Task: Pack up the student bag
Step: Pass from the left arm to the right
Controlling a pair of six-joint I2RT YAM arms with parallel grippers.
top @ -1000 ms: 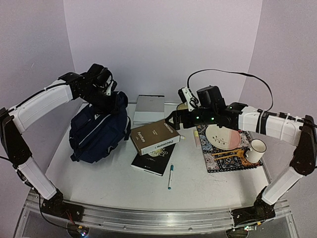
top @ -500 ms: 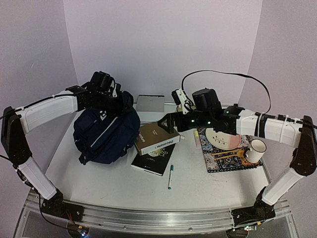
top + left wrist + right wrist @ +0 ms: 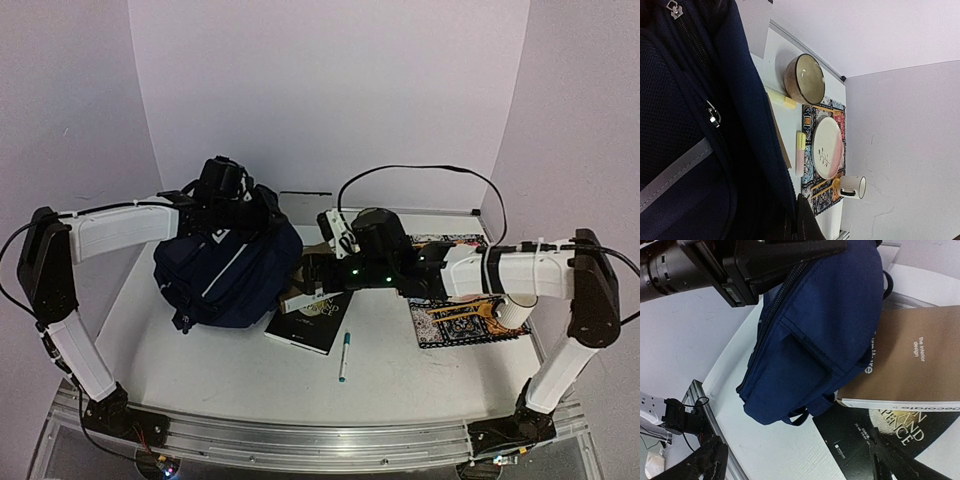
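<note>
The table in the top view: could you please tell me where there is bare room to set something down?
Bare table runs along the near edge, in front of the student bag, black book and pen; a smaller gap lies between pen and placemat. Crowded: mid-table, where bag and brown book overlap, and on the placemat.

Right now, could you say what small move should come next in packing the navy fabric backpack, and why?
Probably lift the left gripper, shut on top of the navy fabric backpack, slightly to open its mouth: the brown rectangular book meets only its side fabric, with the right gripper open behind it.
</note>
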